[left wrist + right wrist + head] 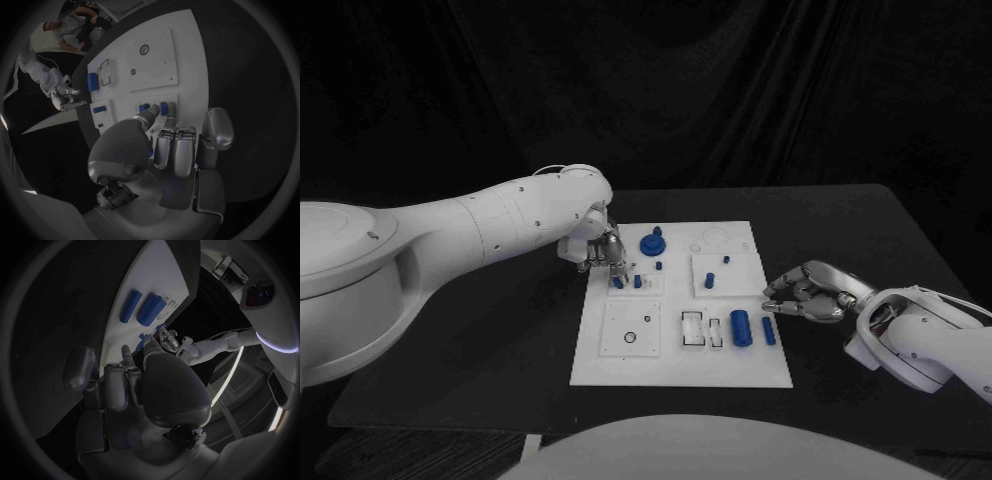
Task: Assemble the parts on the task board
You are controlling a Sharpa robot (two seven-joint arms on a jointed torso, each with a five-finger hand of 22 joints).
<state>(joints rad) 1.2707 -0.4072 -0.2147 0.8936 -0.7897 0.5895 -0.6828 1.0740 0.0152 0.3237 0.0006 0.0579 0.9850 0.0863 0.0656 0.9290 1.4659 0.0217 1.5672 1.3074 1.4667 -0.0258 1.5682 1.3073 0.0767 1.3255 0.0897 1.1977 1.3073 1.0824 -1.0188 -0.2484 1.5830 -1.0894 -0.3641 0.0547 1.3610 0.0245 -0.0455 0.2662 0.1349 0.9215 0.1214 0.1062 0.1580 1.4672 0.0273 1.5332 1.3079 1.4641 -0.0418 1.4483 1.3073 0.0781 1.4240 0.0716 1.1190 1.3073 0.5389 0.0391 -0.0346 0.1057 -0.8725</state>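
The white task board (678, 365) lies in the middle of the table. My left hand (603, 250) hangs over its far left corner, fingers pointing down at two short blue pegs (627, 282) that stand in a small oblong plate. In the left wrist view the fingertips (167, 122) and the thumb reach those pegs (164, 107); a grip on one is not clear. My right hand (805, 295) hovers at the board's right edge with its fingers curled in and nothing in them. Two blue cylinders (740, 327) lie beside it, also seen as cylinders (152, 308) in the right wrist view.
A blue knob (653, 242) stands at the board's far side. Two more small pegs (710, 280) stand in the plate right of my left hand. A square plate with a round hole (630, 337) sits near the board's front left. Black table (473, 350) surrounds the board.
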